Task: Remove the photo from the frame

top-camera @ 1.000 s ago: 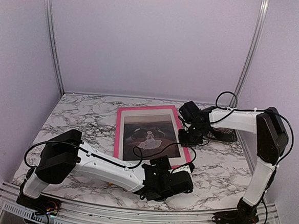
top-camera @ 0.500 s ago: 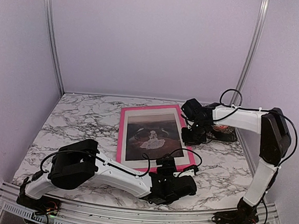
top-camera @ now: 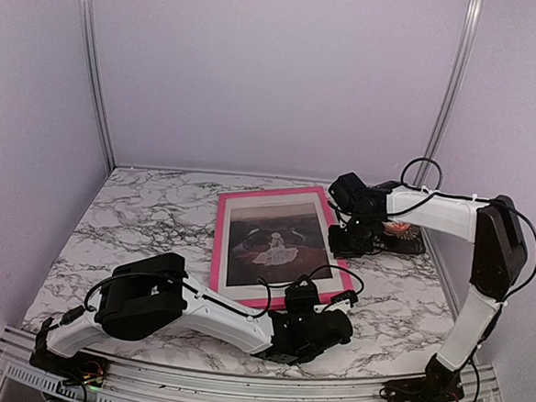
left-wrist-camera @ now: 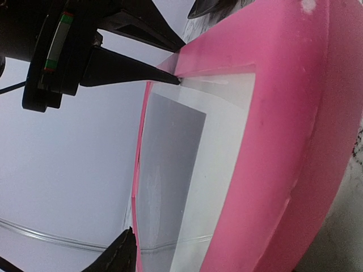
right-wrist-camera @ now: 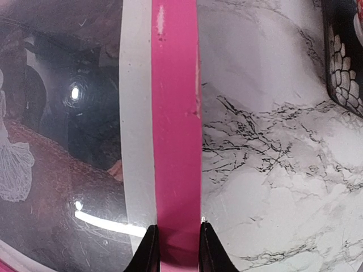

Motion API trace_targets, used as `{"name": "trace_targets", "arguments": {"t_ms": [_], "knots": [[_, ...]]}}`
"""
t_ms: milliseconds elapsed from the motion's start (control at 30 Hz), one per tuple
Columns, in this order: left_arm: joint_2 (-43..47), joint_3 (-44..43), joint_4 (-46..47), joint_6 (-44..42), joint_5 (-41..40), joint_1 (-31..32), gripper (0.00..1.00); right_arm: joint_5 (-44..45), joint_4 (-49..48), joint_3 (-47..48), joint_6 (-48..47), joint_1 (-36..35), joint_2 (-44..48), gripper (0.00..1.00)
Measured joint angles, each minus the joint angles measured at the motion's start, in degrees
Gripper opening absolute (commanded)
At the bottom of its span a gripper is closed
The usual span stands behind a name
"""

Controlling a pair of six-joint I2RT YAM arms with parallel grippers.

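Observation:
The pink frame (top-camera: 217,243) lies on the marble table with the photo (top-camera: 274,243), dark brownish-red with a small white figure, inside it behind a white mat. My right gripper (top-camera: 346,241) is at the frame's right rail. In the right wrist view its fingers straddle the pink rail (right-wrist-camera: 176,113) and are shut on it (right-wrist-camera: 176,241), with the photo (right-wrist-camera: 57,170) to the left under glass. My left gripper (top-camera: 320,308) is at the frame's near right corner. In the left wrist view the pink rail (left-wrist-camera: 283,141) takes up much of the picture. Dark fingertips show at the left, apart from the rail.
A dark patterned flat object (top-camera: 403,238) lies on the table just right of the right gripper, and shows in the right wrist view (right-wrist-camera: 346,51). The booth walls stand close at the back, left and right. A metal rail runs along the near table edge (top-camera: 237,383).
The left gripper has moved right and up to the frame's near right corner. The frame has shifted a little to the right, and the right gripper has moved with its rail.

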State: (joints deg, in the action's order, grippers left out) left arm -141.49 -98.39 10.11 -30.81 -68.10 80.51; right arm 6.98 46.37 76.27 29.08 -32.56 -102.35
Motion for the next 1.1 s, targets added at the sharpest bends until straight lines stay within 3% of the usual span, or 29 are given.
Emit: {"name": "trace_targets", "arguments": {"t_ms": [67,200,500,733,1100], "knots": [[0.0,0.0,1.0,-0.3,0.0,0.0,0.41,0.1,0.0,0.0,0.0,0.0,0.6,0.09],[0.0,0.0,3.1,-1.1,0.0,0.0,0.28,0.1,-0.1,-0.3,0.1,0.0,2.8,0.22],[0.2,1.7,6.2,-5.8,-0.2,0.0,0.13,-1.2,-7.0,-1.8,1.2,0.1,15.0,0.65],[5.0,4.1,6.8,-2.1,0.6,-0.6,0.09,-1.0,-12.9,-1.8,-0.2,0.9,22.9,0.7],[22.3,9.9,10.7,18.4,1.4,-4.1,0.04,-0.2,-22.0,-8.9,-1.1,5.5,31.1,0.73]]}}
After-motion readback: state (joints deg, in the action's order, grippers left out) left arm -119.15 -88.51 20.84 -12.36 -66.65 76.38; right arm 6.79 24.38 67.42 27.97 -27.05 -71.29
